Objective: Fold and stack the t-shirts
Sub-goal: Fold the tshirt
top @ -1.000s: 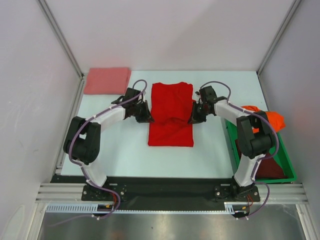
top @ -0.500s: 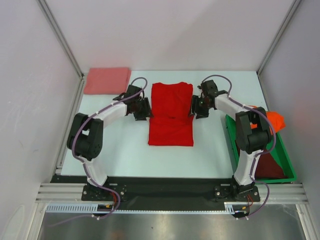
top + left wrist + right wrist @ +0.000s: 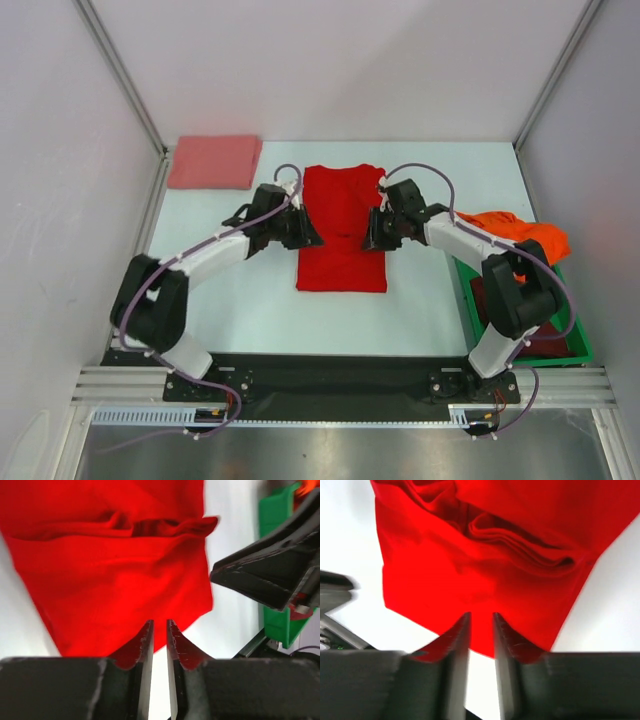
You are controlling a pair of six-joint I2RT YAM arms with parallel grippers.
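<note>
The bright red t-shirt (image 3: 342,225) lies flat mid-table, folded into a narrow strip with a creased ridge across its middle; it also shows in the left wrist view (image 3: 110,565) and the right wrist view (image 3: 485,570). My left gripper (image 3: 308,238) is above its left edge, jaws almost shut with a thin gap (image 3: 159,622) and nothing between them. My right gripper (image 3: 371,238) is at the right edge, jaws also nearly shut and empty (image 3: 481,615). A folded salmon-pink t-shirt (image 3: 213,161) lies back left. The orange t-shirt (image 3: 520,232) and the dark maroon t-shirt (image 3: 540,335) are in the bin.
The green plastic bin (image 3: 578,348) stands along the right edge of the table, next to the right arm. Metal frame posts rise at the back corners. White walls enclose the table on three sides.
Both grippers pulled back from the shirt's sides, then came in again and now sit over its left and right edges. The orange t-shirt is now less covered by my right arm.
</note>
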